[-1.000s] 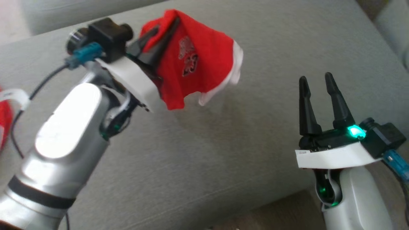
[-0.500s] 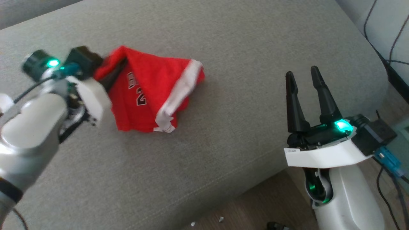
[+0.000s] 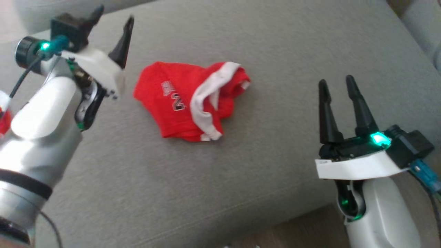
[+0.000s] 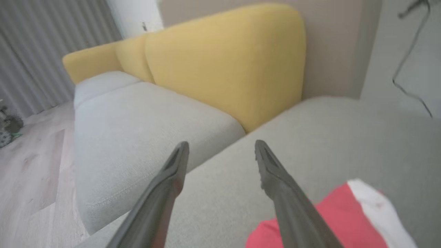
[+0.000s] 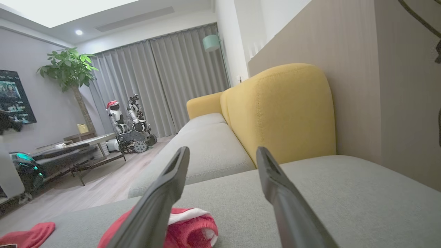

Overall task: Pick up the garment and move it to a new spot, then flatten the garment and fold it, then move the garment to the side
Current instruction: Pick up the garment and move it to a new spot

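Red jersey (image 3: pixel 172 103) lies crumpled at centre frame on the grey sofa cushion (image 3: pixel 241 179), nothing touching it. Left gripper (image 3: pixel 114 15), upper left, fingers spread wide, empty. Right gripper (image 3: pixel 336 81), lower right, spread too, well apart.

I count two tools: the left tool (image 3: pixel 115 13) and the right tool (image 3: pixel 336 80). Red cloth pieces are two: the garment (image 3: pixel 189 103) and a second red cloth (image 5: pixel 27 234). Yellow cushions (image 5: pixel 282 110) are two, plant (image 5: pixel 69 67) one.
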`<state>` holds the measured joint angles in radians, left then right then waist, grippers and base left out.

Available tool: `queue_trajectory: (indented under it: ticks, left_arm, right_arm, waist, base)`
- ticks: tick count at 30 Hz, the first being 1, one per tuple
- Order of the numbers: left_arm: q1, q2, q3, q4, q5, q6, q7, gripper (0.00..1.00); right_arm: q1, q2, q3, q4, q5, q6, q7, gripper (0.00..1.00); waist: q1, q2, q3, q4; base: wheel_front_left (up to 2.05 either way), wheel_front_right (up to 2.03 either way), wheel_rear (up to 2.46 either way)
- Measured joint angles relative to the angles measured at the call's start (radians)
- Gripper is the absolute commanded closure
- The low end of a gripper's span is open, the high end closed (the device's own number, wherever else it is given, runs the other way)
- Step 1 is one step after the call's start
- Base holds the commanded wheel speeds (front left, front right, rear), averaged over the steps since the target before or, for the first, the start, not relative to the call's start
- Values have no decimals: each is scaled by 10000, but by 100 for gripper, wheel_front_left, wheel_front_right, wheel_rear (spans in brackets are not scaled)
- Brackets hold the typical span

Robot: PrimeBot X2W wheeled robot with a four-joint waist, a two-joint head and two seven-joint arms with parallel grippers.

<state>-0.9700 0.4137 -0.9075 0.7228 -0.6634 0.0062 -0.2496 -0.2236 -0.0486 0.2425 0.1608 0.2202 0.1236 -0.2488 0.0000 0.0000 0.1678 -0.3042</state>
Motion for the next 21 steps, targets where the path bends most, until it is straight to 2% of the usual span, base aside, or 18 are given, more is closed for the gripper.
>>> queue_trajectory:
  ticks: [4,6,11,17,21]
  left_arm:
    - [1208,-127,1499,-1695,-186,623,-52,0]
    - [2343,-142,2274,-2529,-209,1034,-63,0]
    - [5373,-245,3430,-4405,73,1542,-61,0]
    - [7943,-970,4207,-6178,1007,1710,-61,0]
    - [9192,-1616,4704,-6594,1850,1684,-61,0]
  right_arm:
    - [236,2,-510,159,-232,0,50,0]
    - [555,4,-832,226,-343,0,102,0]
    - [1361,10,-1352,286,-581,0,242,0]
    - [1902,12,-1653,58,-623,0,282,0]
    - [2245,12,-1768,-27,-650,0,282,0]
  waist:
    - [0,0,-381,646]
    - [0,0,-606,988]
    - [0,0,-1142,1878]
    - [-1,0,-1647,2739]
    - [-1,0,-1903,3081]
  base:
    - [0,0,0]
    - [0,0,0]
    - [0,0,0]
    - [0,0,0]
    - [0,0,0]
